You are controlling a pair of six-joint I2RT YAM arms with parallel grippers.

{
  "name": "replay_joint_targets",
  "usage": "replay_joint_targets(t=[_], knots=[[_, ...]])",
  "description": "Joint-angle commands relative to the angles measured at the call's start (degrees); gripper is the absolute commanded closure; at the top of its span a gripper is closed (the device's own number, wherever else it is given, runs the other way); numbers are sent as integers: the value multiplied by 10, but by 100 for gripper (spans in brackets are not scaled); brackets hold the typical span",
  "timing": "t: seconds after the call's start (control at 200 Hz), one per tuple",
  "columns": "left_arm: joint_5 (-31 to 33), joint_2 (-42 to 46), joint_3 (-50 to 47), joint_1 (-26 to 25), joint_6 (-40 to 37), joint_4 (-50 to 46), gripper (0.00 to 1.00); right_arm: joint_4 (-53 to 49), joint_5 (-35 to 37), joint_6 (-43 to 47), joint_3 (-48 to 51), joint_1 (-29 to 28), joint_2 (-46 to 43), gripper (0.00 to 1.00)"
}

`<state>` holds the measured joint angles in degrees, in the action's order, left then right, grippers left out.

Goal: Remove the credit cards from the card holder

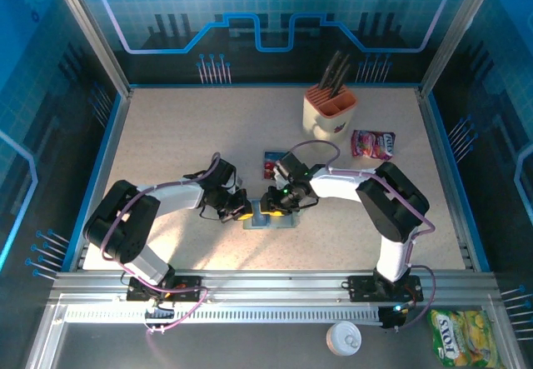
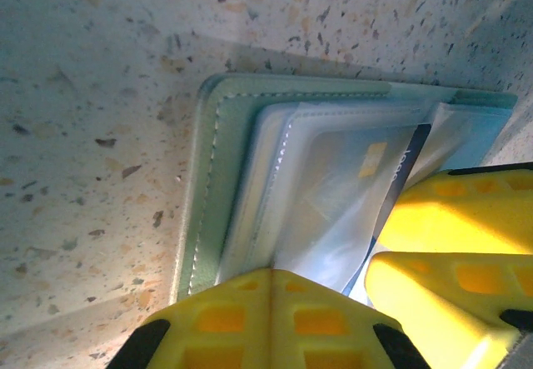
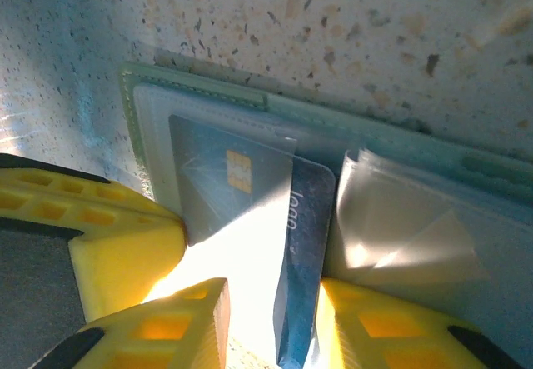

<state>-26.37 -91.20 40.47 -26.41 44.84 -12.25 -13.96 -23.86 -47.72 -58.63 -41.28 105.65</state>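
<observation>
My left arm point(image 1: 171, 198) and right arm point(image 1: 346, 184) wear white shells between bulky black joints, lilac cables point(image 1: 108, 227) looping alongside them, and each ends in blocky yellow fingers point(image 2: 250, 319) with square recesses and black trim.

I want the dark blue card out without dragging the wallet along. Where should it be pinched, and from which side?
Pinch the dark blue card on the bare strip past the clear sleeve, fingers on its two flat faces, coming from the sleeve's open side, where the right gripper straddles it. Its chip end lies under plastic inside the card holder, so only that strip is free.
</observation>
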Motion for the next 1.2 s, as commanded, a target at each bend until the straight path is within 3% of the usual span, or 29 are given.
replay_joint_targets(t=[0.0,0.605,1.196], knots=[[18,-16,3,-3,-9,-32,100,4,-10,-4,12,2,12,65],[17,-20,5,-3,-10,-33,100,74,-34,-33,47,15,-42,77],[17,-29,8,-2,-10,-38,100,62,-25,-29,60,24,-62,85]])
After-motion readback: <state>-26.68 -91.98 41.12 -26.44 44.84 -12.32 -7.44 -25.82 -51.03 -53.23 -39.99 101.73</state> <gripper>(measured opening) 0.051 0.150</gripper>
